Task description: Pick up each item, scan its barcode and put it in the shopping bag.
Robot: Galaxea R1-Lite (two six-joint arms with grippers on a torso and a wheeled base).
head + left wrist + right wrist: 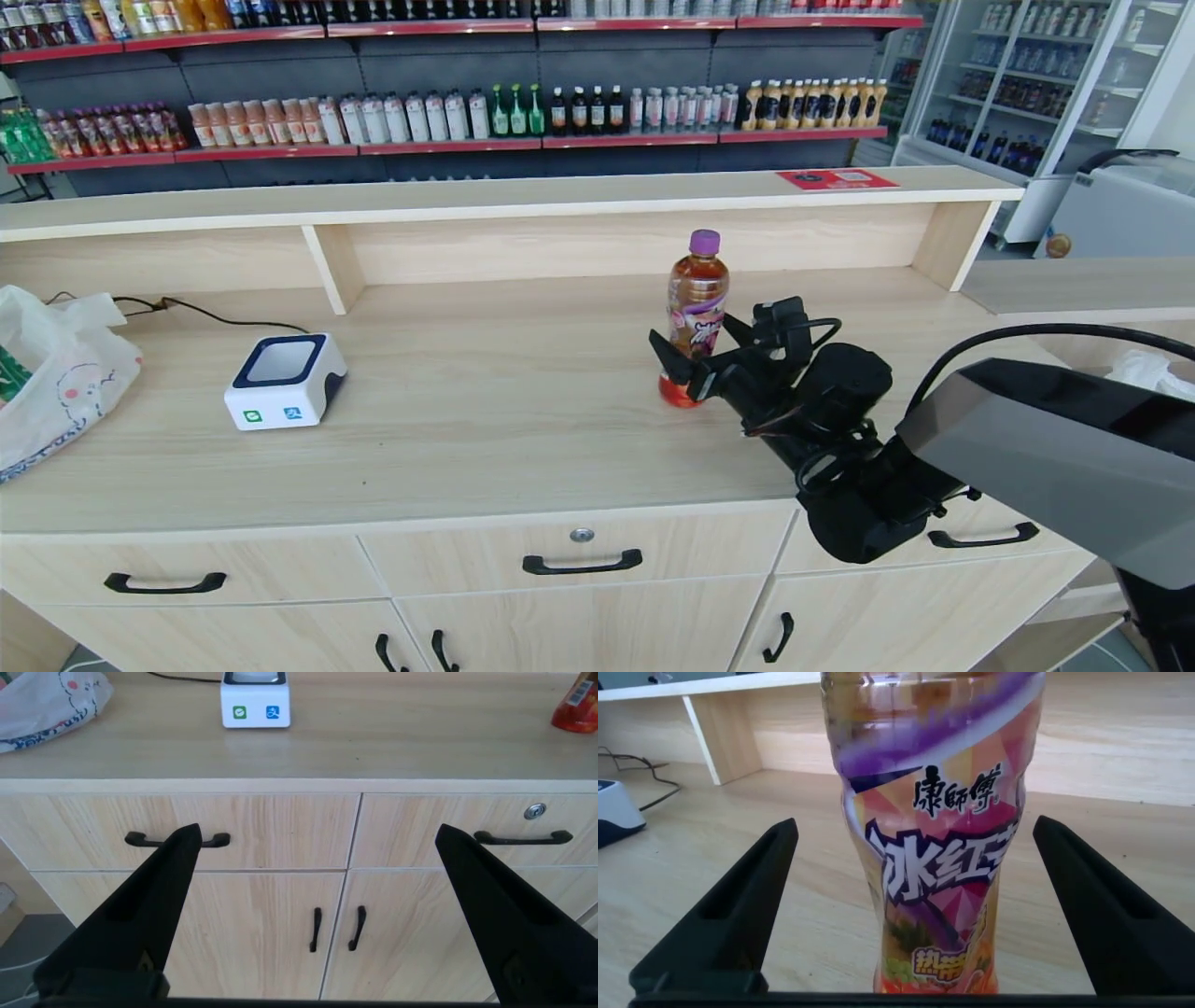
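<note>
A bottle of amber tea (696, 308) with a purple cap stands upright on the wooden counter (485, 420), right of centre. My right gripper (695, 338) is open around its lower half, one finger on each side, with gaps showing beside the bottle (938, 831) in the right wrist view. The white barcode scanner (285, 378) sits at the counter's left. The white shopping bag (56, 373) lies at the far left edge. My left gripper (318, 835) is open and holds nothing, low in front of the cabinet doors (280, 915), facing the scanner (255, 700) and the bag (47, 709).
A raised wooden ledge (523, 196) with a divider runs along the counter's back, with a red mat (836, 178) on it. A black cable (187, 308) runs from the scanner to the left. Drink shelves and fridges stand behind. Something white (1148, 371) lies at the far right.
</note>
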